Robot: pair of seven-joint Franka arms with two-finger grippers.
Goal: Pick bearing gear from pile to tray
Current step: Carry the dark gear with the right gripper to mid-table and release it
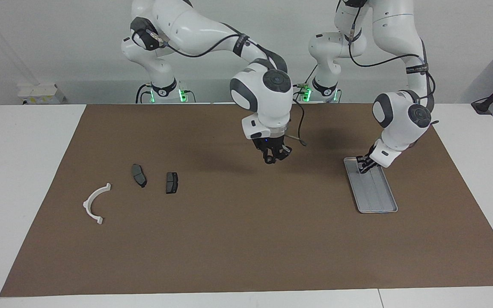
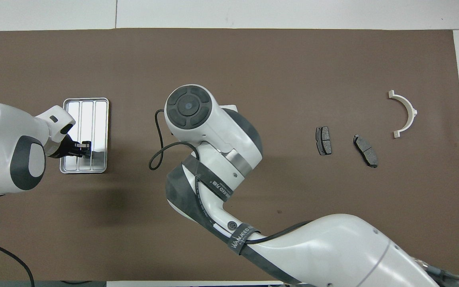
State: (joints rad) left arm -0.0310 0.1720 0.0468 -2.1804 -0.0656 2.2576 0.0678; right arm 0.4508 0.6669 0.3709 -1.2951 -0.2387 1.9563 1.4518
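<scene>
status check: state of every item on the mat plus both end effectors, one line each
left end effector: shut, low over the tray
right end effector: raised over mid-mat; hold unclear
tray: flat on mat, looks empty
white half-ring bracket: lying loose
two dark pads: flat, apart, untouched

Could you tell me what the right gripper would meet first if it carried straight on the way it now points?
The right gripper points down over bare brown mat, probably meeting that first; the tray lies off toward the left arm's end.
</scene>
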